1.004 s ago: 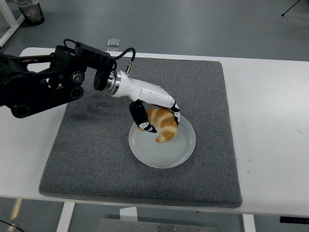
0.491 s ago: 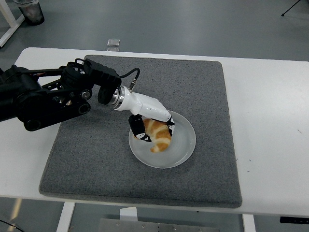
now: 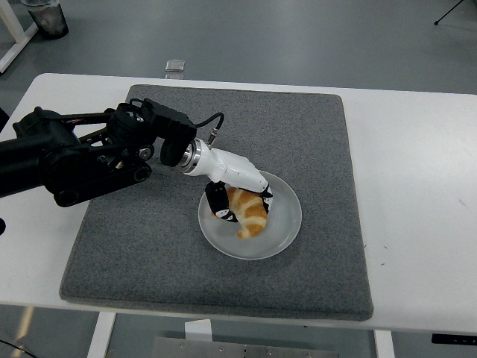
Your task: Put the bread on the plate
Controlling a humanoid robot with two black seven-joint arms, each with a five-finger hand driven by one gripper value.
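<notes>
A golden croissant [image 3: 249, 212] lies on the white round plate [image 3: 283, 231], which sits on the grey mat [image 3: 149, 231]. My left hand [image 3: 240, 200], white with black fingers, comes in from the left and is shut on the croissant, with the thumb on its left side and the fingers over its right. The croissant's lower end touches the plate's surface. The right arm is out of view.
The grey mat covers most of the white table [image 3: 417, 186]. A small clear object [image 3: 175, 66] lies at the table's far edge. A dark container [image 3: 46, 16] stands on the floor at the top left.
My left hand has lowered the croissant onto the plate and shifted a little left and down. The arm has come further in over the mat.
</notes>
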